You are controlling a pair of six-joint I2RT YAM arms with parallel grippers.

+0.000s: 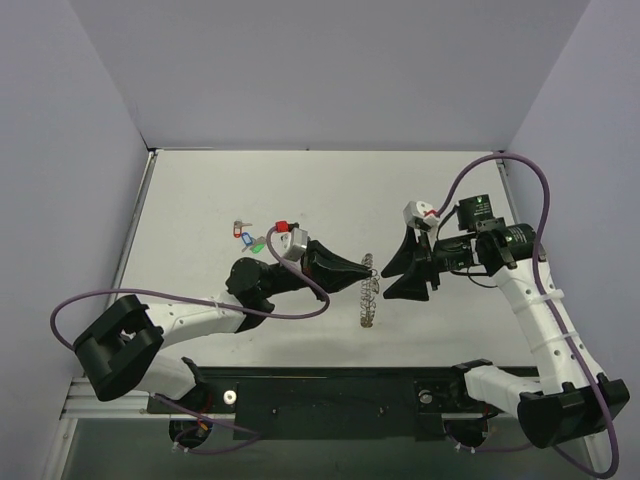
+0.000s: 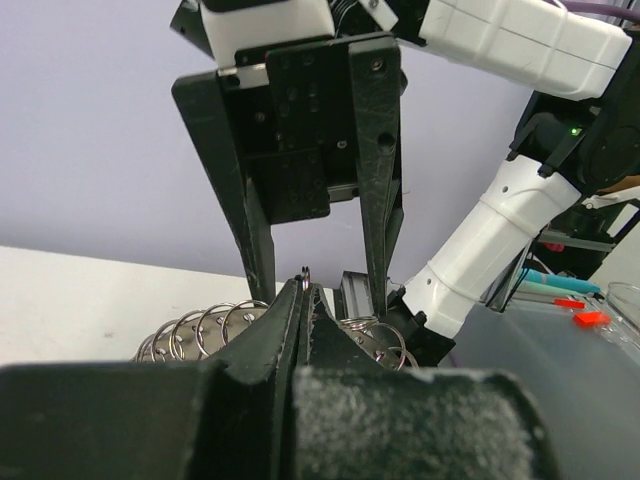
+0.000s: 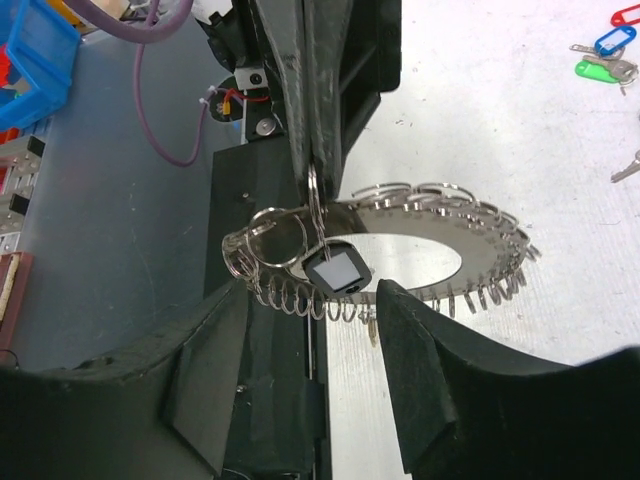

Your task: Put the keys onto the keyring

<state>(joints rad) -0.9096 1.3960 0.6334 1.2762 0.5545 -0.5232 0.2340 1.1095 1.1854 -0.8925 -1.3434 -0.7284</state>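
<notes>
Tightly pressed together, the jaws of the left gripper (image 1: 362,276) pinch one small ring on the rim of the keyring (image 3: 450,215). The keyring stands on edge between the two grippers, and a black-tagged key (image 3: 338,272) hangs just below the pinch. Behind the gripper, the left arm lies low and reaches rightward from a bent elbow. Opposite, the right gripper (image 1: 388,283) is spread wide and points leftward at the loop, its forearm rising behind it. Other keys (image 1: 258,237) lie on the table (image 1: 200,190) beyond the left arm.
</notes>
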